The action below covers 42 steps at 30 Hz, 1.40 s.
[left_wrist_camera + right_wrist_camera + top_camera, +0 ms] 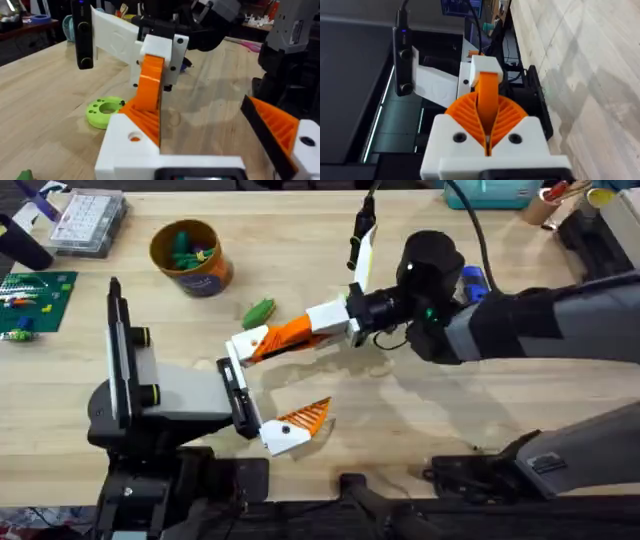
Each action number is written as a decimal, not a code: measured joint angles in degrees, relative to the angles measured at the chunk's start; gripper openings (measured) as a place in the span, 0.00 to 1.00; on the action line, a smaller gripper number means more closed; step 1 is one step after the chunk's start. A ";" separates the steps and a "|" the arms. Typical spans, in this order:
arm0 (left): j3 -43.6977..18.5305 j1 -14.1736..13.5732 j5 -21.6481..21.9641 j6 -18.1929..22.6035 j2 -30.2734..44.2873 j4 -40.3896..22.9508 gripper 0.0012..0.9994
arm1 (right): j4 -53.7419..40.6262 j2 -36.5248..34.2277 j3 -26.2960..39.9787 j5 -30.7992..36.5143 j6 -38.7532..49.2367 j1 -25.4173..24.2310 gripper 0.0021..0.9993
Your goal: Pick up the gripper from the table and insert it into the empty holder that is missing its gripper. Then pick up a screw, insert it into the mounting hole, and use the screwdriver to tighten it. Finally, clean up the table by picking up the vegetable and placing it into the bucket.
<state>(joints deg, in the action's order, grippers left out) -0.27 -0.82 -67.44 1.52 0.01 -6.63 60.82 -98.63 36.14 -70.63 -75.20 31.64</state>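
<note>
Overhead first: the right arm reaches across the desk (420,430) from the right; the right gripper (335,320) is clamped on the loose gripper (290,330), an orange ribbed wedge lying roughly level above the desk; the wedge's far end meets the holder (247,346), the upper white bracket of the left gripper (280,380); the lower bracket carries its own orange finger (308,416); the left gripper's two brackets stand well apart with nothing grasped between them; the vegetable (259,310) lies on the desk just beyond the loose gripper; the bucket (190,255) stands farther back and to the left, with green items inside.

Next, the left wrist view: the holder (127,150) sits in the foreground; the loose gripper (150,90) runs from the white body of the right gripper (159,55) to the holder, its ribbed wide end touching the bracket; the mounting hole (134,136) in the holder's face shows orange within; whether the wedge is fully seated cannot be told; the mounted orange finger (277,127) stands apart on the other side; a lime-green ring (102,110) lies flat on the desk behind the holder; a corner of the vegetable (22,175) shows at the frame edge.

Finally, the right wrist view: the right gripper (487,107) has both ribbed pads (465,117) pressed against the loose gripper (488,92); the wedge points at the holder (481,66) directly ahead.
</note>
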 joint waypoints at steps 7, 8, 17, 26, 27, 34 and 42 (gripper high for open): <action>0.00 0.00 0.05 0.02 0.00 0.00 0.99 | -0.02 0.00 0.11 1.48 0.05 1.39 0.02; 0.00 0.00 0.04 0.02 -0.02 0.00 0.99 | -0.02 -0.02 0.13 1.64 0.05 1.51 0.02; 0.00 0.00 0.11 0.00 -0.02 0.00 0.99 | 0.00 -0.02 0.13 2.88 0.02 2.18 0.02; 0.00 0.07 0.15 0.00 -0.02 0.00 0.99 | 0.02 -0.02 0.13 3.54 0.00 2.36 0.02; 0.00 0.07 0.15 0.00 0.00 0.00 0.99 | 0.02 -0.02 0.13 3.54 0.00 2.36 0.02; 0.00 0.07 0.15 0.00 0.00 0.00 0.99 | 0.02 -0.02 0.13 3.56 0.00 2.36 0.02; 0.00 0.07 0.14 0.00 0.00 0.00 0.99 | 0.00 -0.02 0.14 3.59 -0.02 2.38 0.01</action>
<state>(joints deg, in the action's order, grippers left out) -0.27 -0.75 -67.30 1.52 0.01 -6.63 60.82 -98.65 36.28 -67.05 -75.22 34.02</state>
